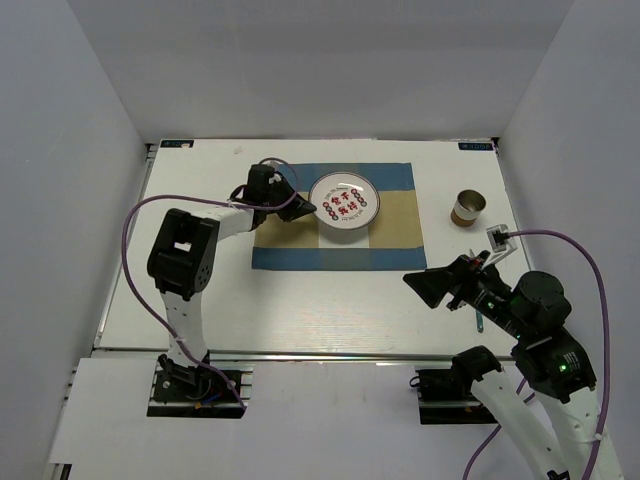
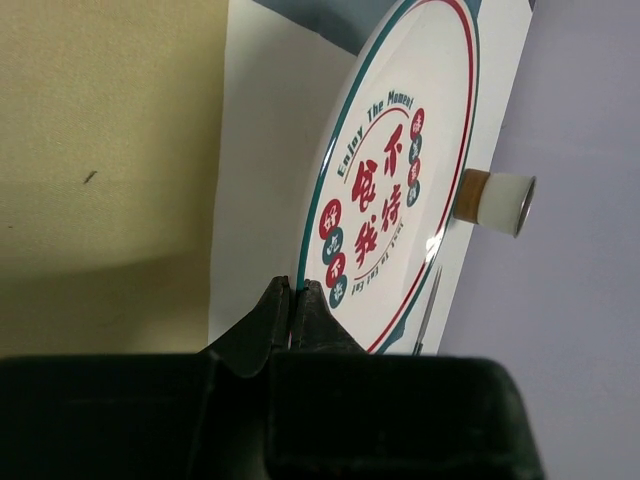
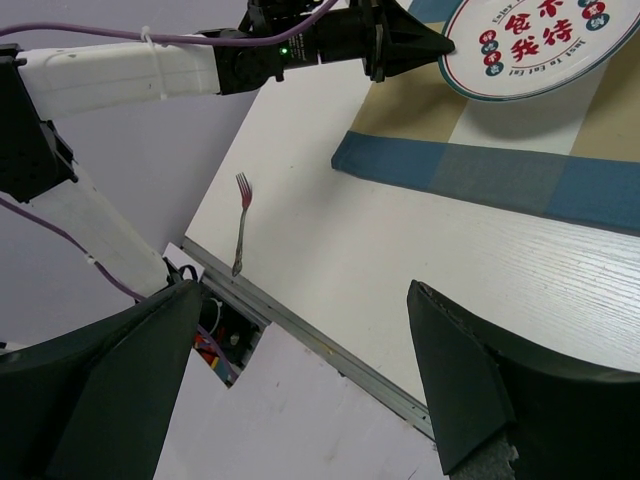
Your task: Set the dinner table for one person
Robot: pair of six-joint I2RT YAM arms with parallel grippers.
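Observation:
The white dinner table [image 1: 330,310] carries a blue-and-tan checked placemat [image 1: 395,235]. A white plate [image 1: 343,203] with red characters and a teal rim is held tilted above the mat. My left gripper [image 1: 303,209] is shut on the plate's left rim. In the left wrist view the rim sits between the fingertips [image 2: 292,290] and the plate [image 2: 400,170] fills the middle. My right gripper [image 1: 447,283] is open and empty above the table's front right part. Its wrist view shows the wide-open gripper [image 3: 305,295], the plate [image 3: 540,45] and a fork [image 3: 241,225].
A tan-and-white cup [image 1: 467,209] stands right of the mat and also shows in the left wrist view [image 2: 495,200]. A thin utensil [image 1: 480,322] lies under my right arm. The fork lies near the aluminium rail [image 1: 300,352] on the left. White walls enclose the table.

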